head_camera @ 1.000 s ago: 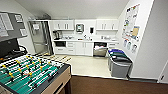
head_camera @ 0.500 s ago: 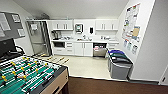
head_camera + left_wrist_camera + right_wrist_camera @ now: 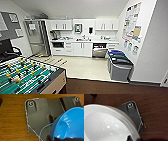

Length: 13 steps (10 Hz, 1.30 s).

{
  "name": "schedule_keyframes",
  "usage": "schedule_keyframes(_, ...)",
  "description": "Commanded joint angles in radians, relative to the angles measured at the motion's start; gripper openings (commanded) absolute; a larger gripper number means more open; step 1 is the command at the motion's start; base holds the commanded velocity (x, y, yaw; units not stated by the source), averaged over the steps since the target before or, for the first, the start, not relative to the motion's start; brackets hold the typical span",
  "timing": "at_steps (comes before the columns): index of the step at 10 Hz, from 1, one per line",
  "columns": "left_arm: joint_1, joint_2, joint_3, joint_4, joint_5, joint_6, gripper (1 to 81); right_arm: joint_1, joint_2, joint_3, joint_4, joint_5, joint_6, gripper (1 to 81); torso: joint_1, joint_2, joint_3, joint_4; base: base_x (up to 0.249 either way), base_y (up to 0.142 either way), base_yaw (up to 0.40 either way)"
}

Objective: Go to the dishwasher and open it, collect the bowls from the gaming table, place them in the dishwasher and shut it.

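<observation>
Head view, dishwasher (image 3: 99, 51): right of centre in the frame, under the counter, its door part open and dark inside.
Head view, cabinets (image 3: 81, 49): white, along the far wall, left of the dishwasher.
Head view, fridge (image 3: 37, 37): tall steel, upper left.
Head view, foosball table (image 3: 27, 77): lower left corner, green field with rods.
Head view, bins (image 3: 119, 65): grey, by the right wall.
Left wrist view, blue bowl (image 3: 70, 125): large at the lower right of the frame, tilted, over the wood floor (image 3: 12, 119).
Left jaws: I cannot tell how they stand.
Right wrist view, white bowl (image 3: 106, 125): large across the left of the frame, hollow facing the camera, above dark wood floor.
Right jaws: I cannot tell either.
</observation>
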Motion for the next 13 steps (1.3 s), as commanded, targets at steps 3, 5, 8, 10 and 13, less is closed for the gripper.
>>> schedule_keyframes(3,-0.048,-0.010,-0.001,0.008,0.052,0.001,1.0,0.040,-0.021,0.004,-0.014,-0.043,-0.002,1.0,-0.001,0.000,0.000,0.000,0.134,0.000,0.000)
schedule_keyframes(5,-0.048,-0.010,-0.001,0.008,0.052,0.001,1.0,0.040,-0.021,0.004,-0.014,-0.043,-0.002,1.0,0.000,0.000,0.000,0.000,0.134,0.000,0.000)
schedule_keyframes(8,-0.048,-0.008,-0.001,0.008,0.052,0.001,1.0,0.041,-0.021,0.004,-0.014,-0.042,-0.002,1.0,0.000,0.000,0.000,0.000,0.134,0.000,0.000)
schedule_keyframes(10,-0.047,-0.006,-0.001,0.008,0.052,0.001,1.0,0.043,-0.021,0.004,-0.014,-0.043,-0.002,1.0,0.000,0.000,0.000,0.000,0.137,0.000,0.000)
schedule_keyframes(13,-0.048,-0.006,-0.002,0.010,0.052,0.001,1.0,0.044,-0.022,0.004,-0.017,-0.043,-0.002,1.0,0.000,0.000,0.000,0.000,0.144,0.000,0.000)
